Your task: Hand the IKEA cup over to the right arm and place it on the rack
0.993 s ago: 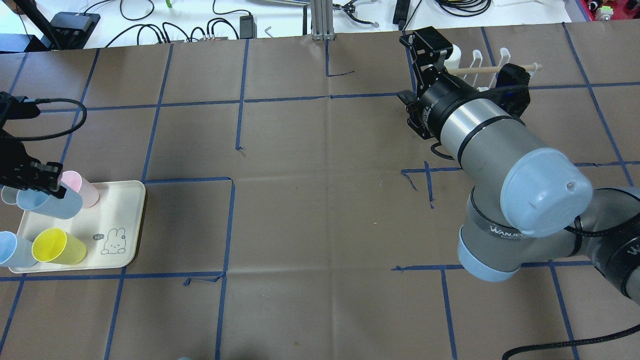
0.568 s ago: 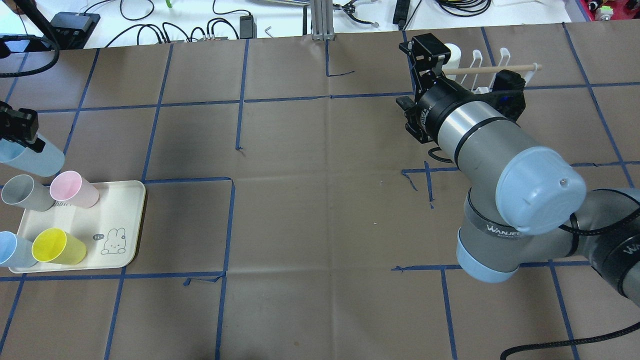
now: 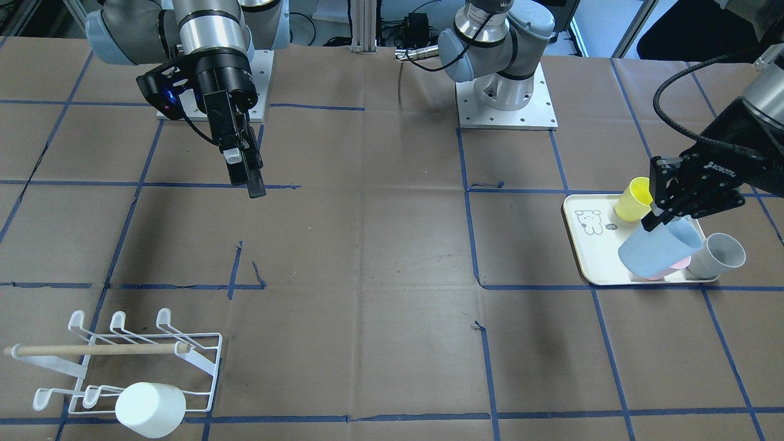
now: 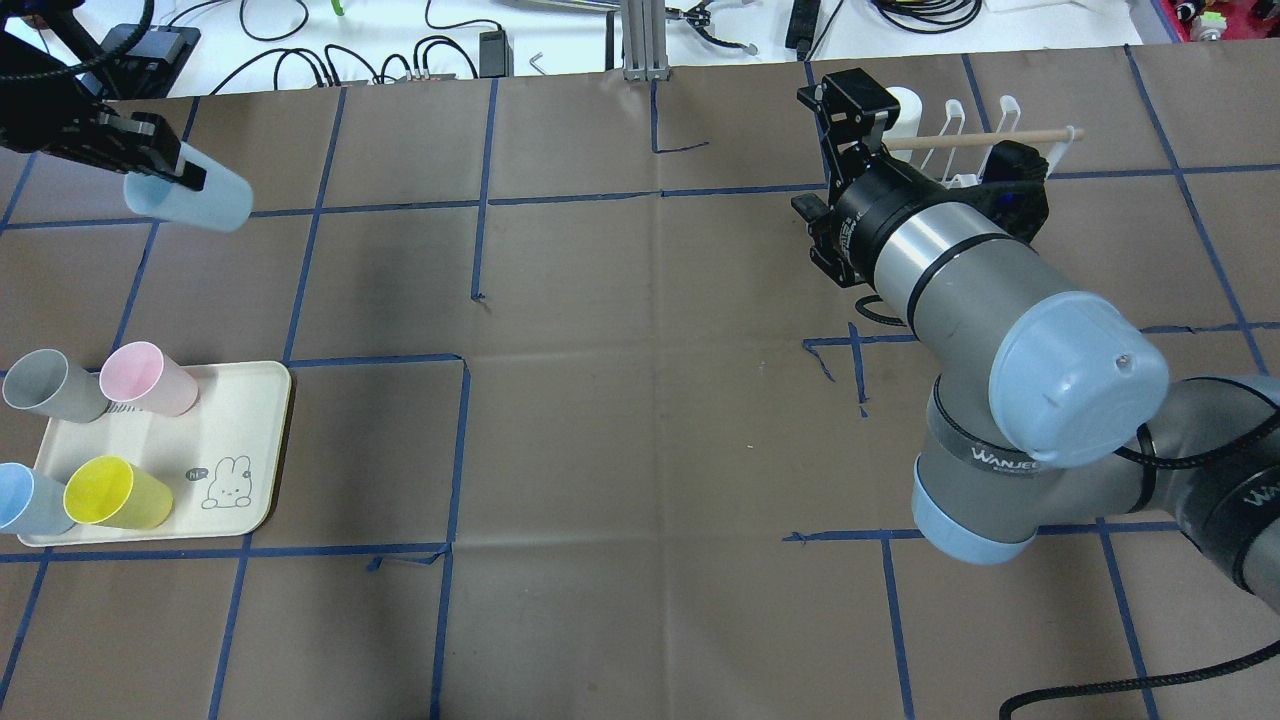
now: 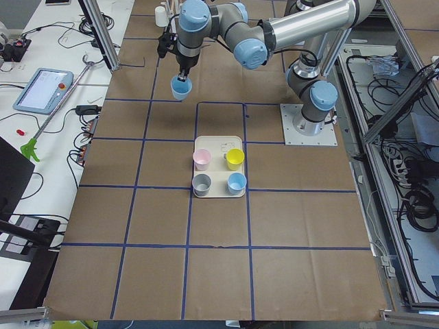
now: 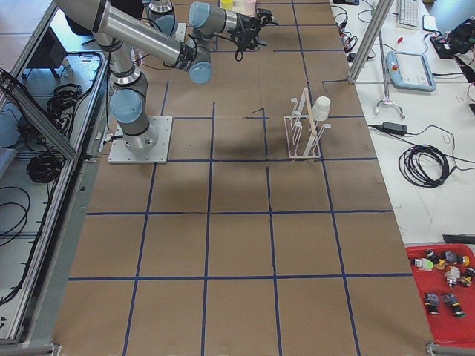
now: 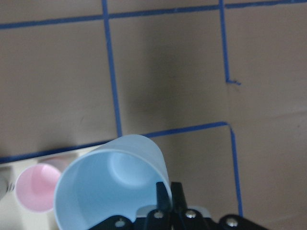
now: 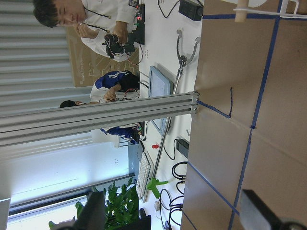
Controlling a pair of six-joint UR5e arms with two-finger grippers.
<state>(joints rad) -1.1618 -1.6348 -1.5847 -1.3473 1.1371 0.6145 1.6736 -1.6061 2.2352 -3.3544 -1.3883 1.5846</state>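
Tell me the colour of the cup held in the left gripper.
The cup is light blue; it shows best in the left wrist view.

Brown paper (image 4: pixel 620 400) covers the table, marked into squares by blue tape lines (image 4: pixel 483 200). A cream rectangular tray (image 4: pixel 250 420) lies on it with four cups standing mouth up in two rows: a grey cup (image 4: pixel 50 385) beside a pink cup (image 4: pixel 150 378), and a blue cup (image 4: pixel 25 498) beside a yellow cup (image 4: pixel 115 493). A small bunny drawing (image 4: pixel 228 483) fills the tray's bare corner next to the yellow cup. An aluminium post (image 4: pixel 645 40) rises at the table's far edge, with black cables (image 4: pixel 300 50) strewn over the white bench behind it. A tablet-like pendant (image 5: pixel 42 89) lies on that bench, and a red bin (image 6: pixel 445 289) holds small parts.
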